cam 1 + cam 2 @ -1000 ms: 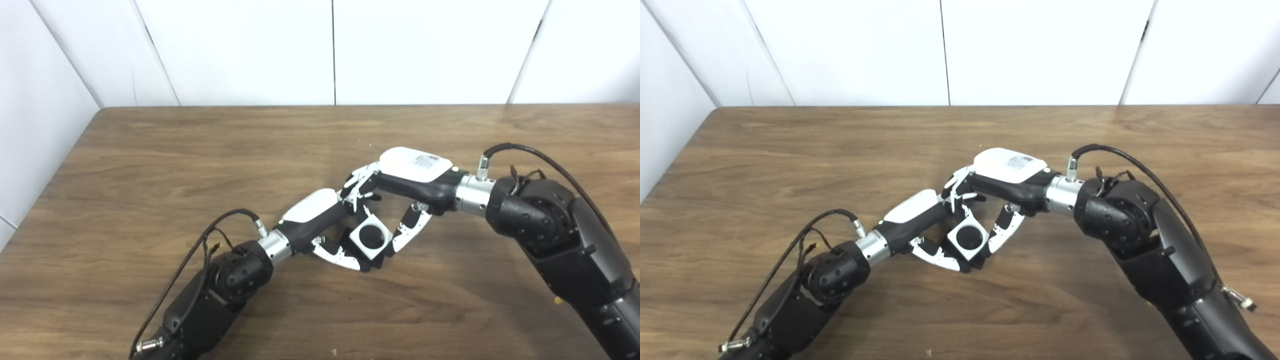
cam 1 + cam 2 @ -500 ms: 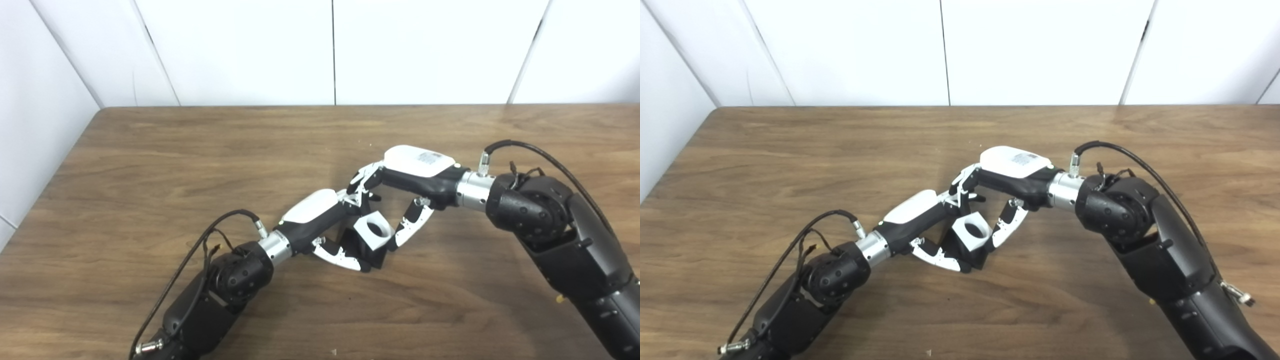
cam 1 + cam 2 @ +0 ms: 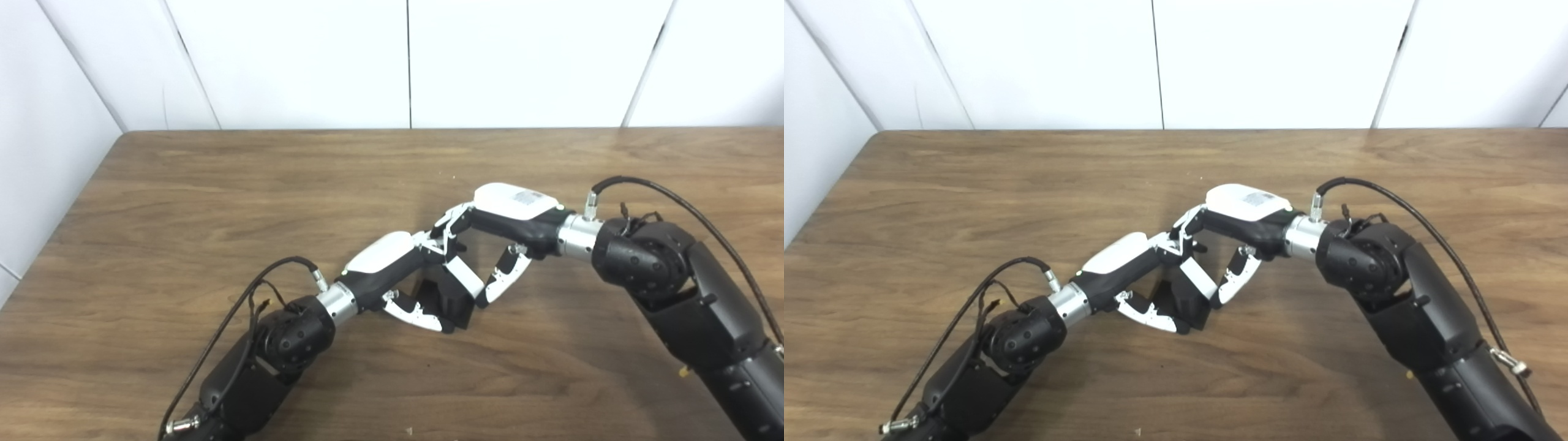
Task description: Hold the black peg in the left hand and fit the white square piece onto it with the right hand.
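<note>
- The left robot hand (image 3: 407, 278) rests low on the brown desk (image 3: 184, 196), near the middle.
- Its fingers (image 3: 416, 315) curl around the black peg (image 3: 450, 300) and pinch it.
- The black peg is a dark blocky thing. It sits between the white-tipped fingers of the left robot hand, close to the desk top.
- The right robot hand (image 3: 499, 229) comes in from the right side and meets the left one.
- The right robot hand pinches the white square piece (image 3: 463, 277).
- Its thumb (image 3: 499, 282) is on the right side of the piece. Its other fingers (image 3: 450, 220) reach over from above, at the far end of the piece.
- The white square piece is tilted, so only a thin white side shows. I cannot see its hole.
- The white square piece leans right against the top of the black peg. I cannot tell if it is pushed onto the peg or only touching it.
- The two robot hands touch each other just above the piece.
- A black cable (image 3: 1372, 190) loops over the right wrist. Another black cable (image 3: 986, 288) loops by the left wrist.
- White wall panels (image 3: 306, 61) stand behind the desk.
</note>
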`<state>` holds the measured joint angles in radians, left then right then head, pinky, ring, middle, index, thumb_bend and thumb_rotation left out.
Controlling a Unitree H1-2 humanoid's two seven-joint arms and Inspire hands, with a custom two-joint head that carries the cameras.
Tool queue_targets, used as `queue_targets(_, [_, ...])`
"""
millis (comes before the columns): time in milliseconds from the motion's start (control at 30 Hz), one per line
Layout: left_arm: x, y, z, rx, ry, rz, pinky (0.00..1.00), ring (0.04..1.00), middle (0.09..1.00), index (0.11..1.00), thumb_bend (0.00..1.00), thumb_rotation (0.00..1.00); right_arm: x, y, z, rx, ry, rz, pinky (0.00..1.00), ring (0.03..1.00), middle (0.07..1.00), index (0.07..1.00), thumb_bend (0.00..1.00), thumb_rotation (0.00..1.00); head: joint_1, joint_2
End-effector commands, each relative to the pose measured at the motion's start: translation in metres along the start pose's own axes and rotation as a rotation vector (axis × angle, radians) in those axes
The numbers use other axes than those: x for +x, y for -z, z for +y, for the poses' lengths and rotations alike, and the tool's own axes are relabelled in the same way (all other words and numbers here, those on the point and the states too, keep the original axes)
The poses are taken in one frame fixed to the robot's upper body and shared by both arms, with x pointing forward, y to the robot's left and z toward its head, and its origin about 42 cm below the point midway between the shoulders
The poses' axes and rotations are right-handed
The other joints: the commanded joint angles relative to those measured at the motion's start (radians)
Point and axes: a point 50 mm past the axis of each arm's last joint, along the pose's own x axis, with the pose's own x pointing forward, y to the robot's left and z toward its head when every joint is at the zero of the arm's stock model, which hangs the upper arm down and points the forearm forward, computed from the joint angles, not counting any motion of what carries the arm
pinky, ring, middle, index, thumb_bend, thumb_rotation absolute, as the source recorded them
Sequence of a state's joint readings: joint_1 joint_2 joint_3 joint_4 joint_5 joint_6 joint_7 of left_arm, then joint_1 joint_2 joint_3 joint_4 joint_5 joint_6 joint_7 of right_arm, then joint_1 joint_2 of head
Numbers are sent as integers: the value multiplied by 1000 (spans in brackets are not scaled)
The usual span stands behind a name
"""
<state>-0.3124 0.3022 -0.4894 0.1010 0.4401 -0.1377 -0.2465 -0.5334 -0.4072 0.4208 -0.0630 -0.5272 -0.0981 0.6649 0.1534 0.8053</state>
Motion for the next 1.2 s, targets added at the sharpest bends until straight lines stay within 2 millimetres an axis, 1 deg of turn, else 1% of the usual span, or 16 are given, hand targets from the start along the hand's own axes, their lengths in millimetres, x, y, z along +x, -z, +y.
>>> queue_targets(0, [-8, 14, -31, 43, 153, 95, 996, 1000, 932, 492, 521, 77, 2, -9, -19, -52, 56, -45, 850, 865, 801, 479, 521, 137, -1, -2])
queue_targets(500, [-6, 16, -31, 50, 151, 96, 995, 1000, 933, 492, 521, 78, 1, -18, -42, -49, 94, -84, 849, 870, 803, 479, 520, 137, -2, -2])
queue_targets(767, [-6, 16, -30, 46, 150, 94, 995, 1000, 933, 491, 521, 77, -2, -17, -43, -58, 94, -81, 857, 870, 802, 479, 520, 138, -1, 2])
queue_targets(900, [-7, 16, -29, 48, 156, 104, 998, 1000, 935, 492, 522, 77, -3, -17, -50, -73, 101, -79, 843, 872, 807, 479, 518, 140, 0, 6])
queue_targets(1000, [-7, 17, -28, 47, 160, 109, 1000, 1000, 937, 492, 521, 77, -5, -19, -55, -89, 93, -83, 856, 876, 805, 479, 519, 141, -1, 8])
queue_targets(1167, [-7, 17, -28, 43, 158, 109, 1000, 1000, 938, 492, 521, 77, -7, -21, -56, -104, 80, -98, 868, 867, 796, 478, 520, 141, 2, 9])
